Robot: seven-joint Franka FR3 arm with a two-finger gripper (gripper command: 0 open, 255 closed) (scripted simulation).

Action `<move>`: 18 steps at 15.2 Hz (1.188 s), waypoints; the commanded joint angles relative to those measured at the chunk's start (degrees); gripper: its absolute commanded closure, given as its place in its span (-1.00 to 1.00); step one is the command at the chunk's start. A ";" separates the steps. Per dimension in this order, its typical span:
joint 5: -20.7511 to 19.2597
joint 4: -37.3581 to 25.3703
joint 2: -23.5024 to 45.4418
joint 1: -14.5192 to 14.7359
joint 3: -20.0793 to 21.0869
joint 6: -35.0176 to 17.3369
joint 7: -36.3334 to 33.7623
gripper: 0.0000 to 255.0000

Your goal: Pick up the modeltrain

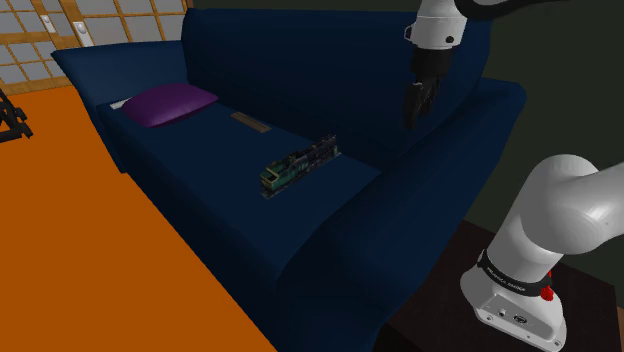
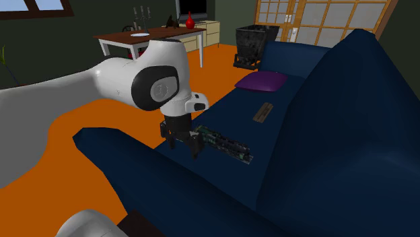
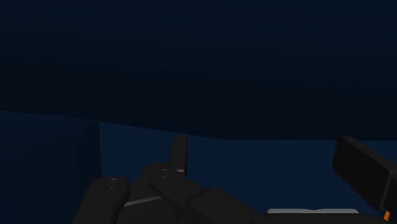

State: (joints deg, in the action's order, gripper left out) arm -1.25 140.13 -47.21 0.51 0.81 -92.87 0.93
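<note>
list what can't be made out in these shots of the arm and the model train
- model train: the end nearest the gripper is covered by a finger in the second exterior view.
- flat brown object on the sofa seat: too small to identify in the shoulder view.
- arm: upper links cut off by the shoulder view's top edge.
- wrist view: too dim to tell which part of the sofa lies ahead.
</note>
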 commanded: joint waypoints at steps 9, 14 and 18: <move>-4.63 -5.55 17.03 4.51 -8.25 -10.69 22.64 -1.00; -4.75 -11.72 28.70 7.48 -11.59 -15.71 36.37 -1.00; -3.60 -17.68 38.00 9.40 -12.91 -18.57 47.12 -1.00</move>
State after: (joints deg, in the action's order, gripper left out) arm -5.18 123.55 -11.29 9.29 -12.07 -110.60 45.42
